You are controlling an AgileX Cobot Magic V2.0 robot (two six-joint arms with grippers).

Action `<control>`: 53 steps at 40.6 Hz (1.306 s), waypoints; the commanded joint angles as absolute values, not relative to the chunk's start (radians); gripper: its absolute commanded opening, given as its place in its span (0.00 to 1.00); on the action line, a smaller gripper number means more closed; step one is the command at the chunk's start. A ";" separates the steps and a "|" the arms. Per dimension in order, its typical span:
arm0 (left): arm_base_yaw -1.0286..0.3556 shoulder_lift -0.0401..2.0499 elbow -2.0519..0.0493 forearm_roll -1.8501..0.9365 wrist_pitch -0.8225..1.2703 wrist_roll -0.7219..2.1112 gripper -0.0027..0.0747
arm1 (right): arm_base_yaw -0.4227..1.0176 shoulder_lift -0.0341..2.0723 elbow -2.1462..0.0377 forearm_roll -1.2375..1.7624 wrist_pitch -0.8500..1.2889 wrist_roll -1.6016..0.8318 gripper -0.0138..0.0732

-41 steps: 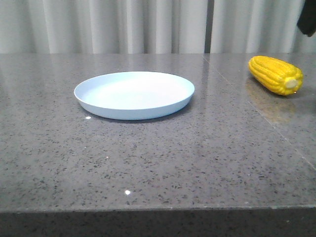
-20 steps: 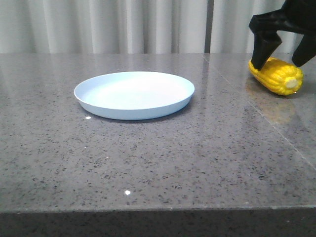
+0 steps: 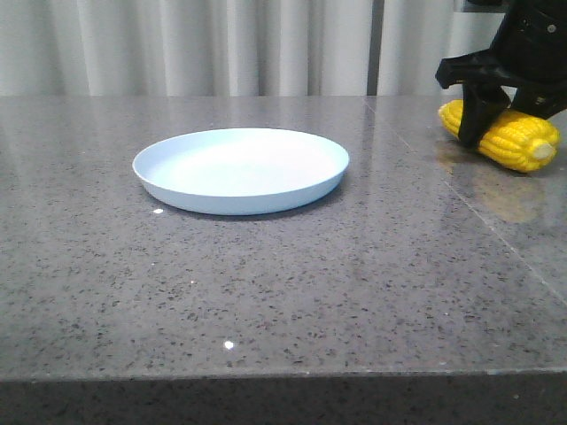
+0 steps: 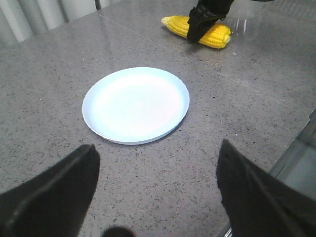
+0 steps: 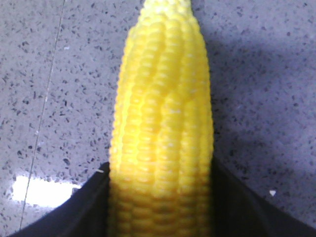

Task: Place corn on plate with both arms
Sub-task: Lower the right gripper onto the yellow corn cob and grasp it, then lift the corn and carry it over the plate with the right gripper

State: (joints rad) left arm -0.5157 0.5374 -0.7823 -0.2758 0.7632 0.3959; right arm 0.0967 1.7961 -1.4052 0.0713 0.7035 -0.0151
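Observation:
The yellow corn (image 3: pixel 521 139) lies at the far right of the grey table, pale stem end toward the front right. My right gripper (image 3: pixel 511 124) is shut on it, one black finger (image 3: pixel 475 119) across its left part. In the right wrist view the corn (image 5: pixel 163 118) fills the gap between both fingers (image 5: pixel 84 207), which press its sides. I cannot tell whether it is off the table. The pale blue-white plate (image 3: pixel 241 168) sits empty left of centre, well apart from the corn. My left gripper (image 4: pixel 157 165) is open and empty, hovering near the plate (image 4: pixel 136 104); it is out of the front view.
Pale curtains hang behind the table. A seam line runs across the tabletop (image 3: pixel 461 190) between plate and corn. The table's front edge (image 3: pixel 283 376) is near the camera; it also shows in the left wrist view (image 4: pixel 296 148).
My right gripper came down from the upper right onto the corn and closed on it. The corn has shifted slightly to the right. The plate has not moved.

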 commanded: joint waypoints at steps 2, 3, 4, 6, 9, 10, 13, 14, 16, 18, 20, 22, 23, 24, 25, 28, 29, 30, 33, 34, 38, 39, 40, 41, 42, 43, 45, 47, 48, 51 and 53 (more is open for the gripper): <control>-0.522 0.541 -0.806 -0.294 0.689 0.391 0.67 | 0.094 1.744 -1.470 0.078 0.739 -0.021 0.40; -0.522 0.541 -0.806 -0.294 0.689 0.391 0.67 | 0.094 1.744 -1.486 0.080 0.758 -0.021 0.40; -0.522 0.541 -0.806 -0.294 0.689 0.391 0.67 | 0.094 1.743 -1.503 0.090 0.788 -0.021 0.40; -0.522 0.541 -0.806 -0.294 0.689 0.391 0.67 | 0.094 1.740 -1.533 0.107 0.835 -0.021 0.40; -0.522 0.541 -0.806 -0.294 0.689 0.391 0.67 | 0.094 1.735 -1.595 0.141 0.926 -0.021 0.40; -0.522 0.541 -0.806 -0.294 0.689 0.391 0.67 | 0.095 1.732 -1.614 0.162 0.963 -0.021 0.40; -0.522 0.541 -0.806 -0.294 0.689 0.391 0.67 | 0.103 1.729 -1.679 0.215 1.056 -0.021 0.40; -0.522 0.541 -0.806 -0.294 0.689 0.391 0.67 | 0.108 1.728 -1.705 0.226 1.080 -0.021 0.40; -0.522 0.541 -0.806 -0.294 0.689 0.391 0.67 | 0.129 1.726 -1.743 0.249 1.124 -0.022 0.40; -0.522 0.541 -0.806 -0.294 0.689 0.391 0.67 | 0.159 1.725 -1.783 0.265 1.152 -0.022 0.40; -0.522 0.541 -0.806 -0.294 0.689 0.391 0.67 | 0.193 1.725 -1.816 0.274 1.166 -0.022 0.40; -0.522 0.541 -0.806 -0.294 0.689 0.391 0.67 | 0.238 1.725 -1.839 0.283 1.168 -0.022 0.40; -0.522 0.541 -0.806 -0.294 0.689 0.391 0.67 | 0.259 1.725 -1.849 0.285 1.164 -0.022 0.40; -0.522 0.541 -0.806 -0.294 0.689 0.391 0.67 | 0.288 1.725 -1.852 0.286 1.152 -0.022 0.40; -0.522 0.541 -0.806 -0.294 0.689 0.391 0.67 | 0.309 1.725 -1.853 0.286 1.138 -0.022 0.40; -0.522 0.541 -0.806 -0.294 0.689 0.391 0.67 | 0.376 1.728 -1.850 0.286 1.098 -0.020 0.40; -0.522 0.541 -0.806 -0.294 0.689 0.391 0.67 | 0.396 1.733 -1.849 0.286 1.089 -0.014 0.40; -0.522 0.541 -0.806 -0.294 0.689 0.391 0.67 | 0.421 1.738 -1.849 0.286 1.080 0.000 0.40; -0.522 0.541 -0.806 -0.294 0.689 0.391 0.67 | 0.474 1.758 -1.847 0.282 1.063 0.035 0.40; -0.522 0.541 -0.806 -0.294 0.689 0.391 0.67 | 0.488 1.765 -1.845 0.279 1.061 0.048 0.40; -0.522 0.541 -0.806 -0.294 0.689 0.391 0.67 | 0.535 1.790 -1.826 0.257 1.042 0.136 0.40; -0.522 0.541 -0.806 -0.294 0.689 0.391 0.67 | 0.548 1.797 -1.818 0.247 1.027 0.167 0.40; -0.522 0.541 -0.806 -0.294 0.689 0.391 0.67 | 0.558 1.801 -1.805 0.237 1.008 0.188 0.40; -0.522 0.541 -0.806 -0.294 0.689 0.391 0.67 | 0.568 1.807 -1.795 0.226 0.986 0.207 0.40; -0.522 0.541 -0.806 -0.294 0.689 0.391 0.67 | 0.580 1.812 -1.785 0.213 0.957 0.235 0.40; -0.522 0.541 -0.806 -0.294 0.689 0.391 0.67 | 0.587 1.816 -1.772 0.202 0.933 0.258 0.40; -0.522 0.541 -0.806 -0.294 0.689 0.391 0.67 | 0.604 1.824 -1.747 0.180 0.876 0.313 0.40; -0.522 0.541 -0.806 -0.294 0.689 0.391 0.67 | 0.616 1.829 -1.722 0.169 0.825 0.344 0.40; -0.522 0.541 -0.806 -0.294 0.689 0.391 0.67 | 0.621 1.831 -1.713 0.163 0.805 0.356 0.40; -0.522 0.541 -0.806 -0.294 0.689 0.391 0.67 | 0.630 1.836 -1.685 0.161 0.745 0.361 0.41; -0.522 0.541 -0.806 -0.294 0.689 0.391 0.67 | 0.630 1.836 -1.668 0.161 0.712 0.362 0.45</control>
State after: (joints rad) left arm -0.5157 0.5374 -0.7823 -0.2758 0.7632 0.3959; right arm 0.6266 1.8909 -1.6669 0.1733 0.8337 0.3455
